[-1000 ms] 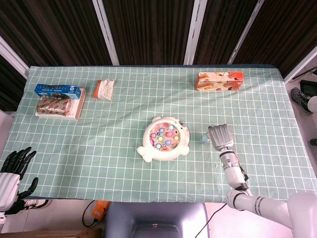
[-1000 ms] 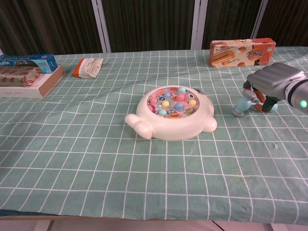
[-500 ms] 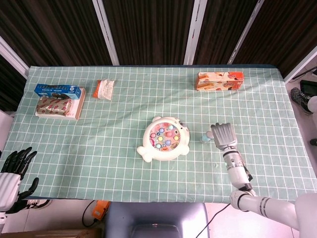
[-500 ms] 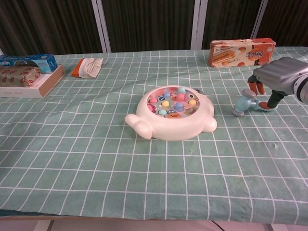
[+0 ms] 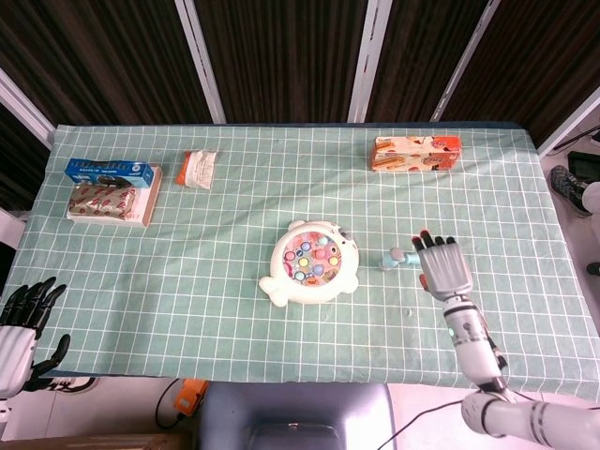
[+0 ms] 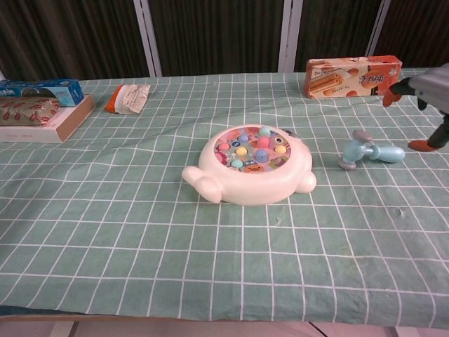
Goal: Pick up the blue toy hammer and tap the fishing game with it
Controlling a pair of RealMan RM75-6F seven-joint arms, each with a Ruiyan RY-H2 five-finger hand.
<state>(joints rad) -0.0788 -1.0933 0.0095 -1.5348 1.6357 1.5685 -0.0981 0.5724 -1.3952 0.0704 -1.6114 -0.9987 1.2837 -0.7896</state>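
The blue toy hammer lies flat on the green checked cloth, just right of the white fishing game, grey head toward the game. My right hand hovers right of the hammer's handle with fingers spread, holding nothing and apart from it. My left hand hangs off the table's near left corner, fingers apart and empty.
An orange snack box lies at the back right. A small orange packet and a stack of boxes sit at the back left.
My right hand has let go of the hammer and drawn back to the right with fingers spreading. The hammer now lies uncovered on the cloth. The left hand barely moved.
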